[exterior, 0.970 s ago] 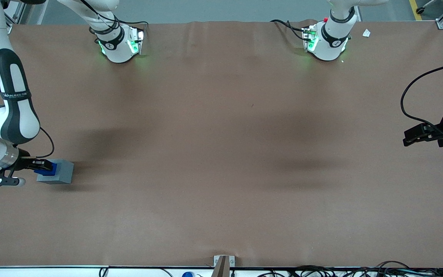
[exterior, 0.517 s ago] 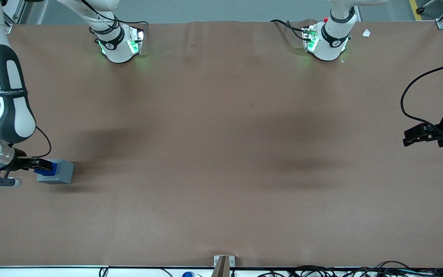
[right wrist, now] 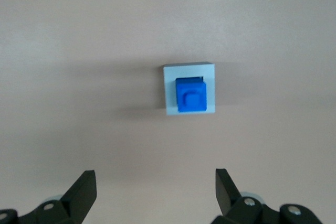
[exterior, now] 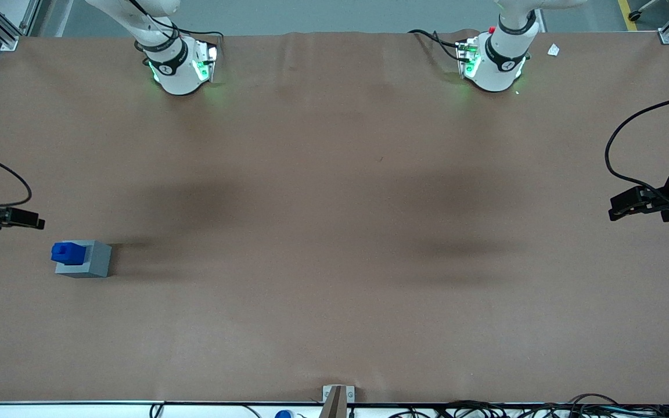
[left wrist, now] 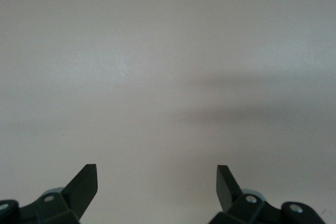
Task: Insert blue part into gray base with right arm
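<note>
The blue part (exterior: 67, 251) sits in the socket of the gray base (exterior: 92, 260), its stud up, on the brown table at the working arm's end. In the right wrist view the blue part (right wrist: 190, 95) fills the recess of the gray base (right wrist: 170, 91). My right gripper (exterior: 28, 220) is open and empty, raised above the table, farther from the front camera than the base and nearer the table's end. In the right wrist view the gripper (right wrist: 155, 187) shows both fingers spread wide with only table between them.
The two arm bases (exterior: 179, 65) (exterior: 492, 62) stand at the table's edge farthest from the front camera. A small metal bracket (exterior: 337, 396) sits at the edge nearest that camera. Cables (exterior: 514, 410) lie along that edge.
My right gripper has let go of the blue part, opened, and drawn up and away toward the table's end. The blue part stays seated in the gray base.
</note>
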Controlling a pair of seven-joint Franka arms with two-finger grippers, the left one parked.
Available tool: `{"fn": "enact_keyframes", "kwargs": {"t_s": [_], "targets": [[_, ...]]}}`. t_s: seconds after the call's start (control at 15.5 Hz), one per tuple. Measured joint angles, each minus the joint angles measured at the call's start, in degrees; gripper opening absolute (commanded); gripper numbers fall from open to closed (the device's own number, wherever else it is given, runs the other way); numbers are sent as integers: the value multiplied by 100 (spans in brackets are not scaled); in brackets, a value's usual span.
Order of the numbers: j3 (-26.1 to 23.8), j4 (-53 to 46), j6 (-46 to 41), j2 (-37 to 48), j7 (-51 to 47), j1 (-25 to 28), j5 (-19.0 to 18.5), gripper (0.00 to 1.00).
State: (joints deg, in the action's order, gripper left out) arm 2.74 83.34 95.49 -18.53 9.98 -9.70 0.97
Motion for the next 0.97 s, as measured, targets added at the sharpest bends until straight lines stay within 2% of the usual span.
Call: {"fn": "enact_keyframes", "kwargs": {"t_s": [0.45,0.65,0.97], "targets": [[-10,-106,-1095,1017,-857,523,-1,100],[-12,27,-1195,1462,-1142,676,0,100],[-22,887,-978,2332,-1379,1042,-6,100]]}}
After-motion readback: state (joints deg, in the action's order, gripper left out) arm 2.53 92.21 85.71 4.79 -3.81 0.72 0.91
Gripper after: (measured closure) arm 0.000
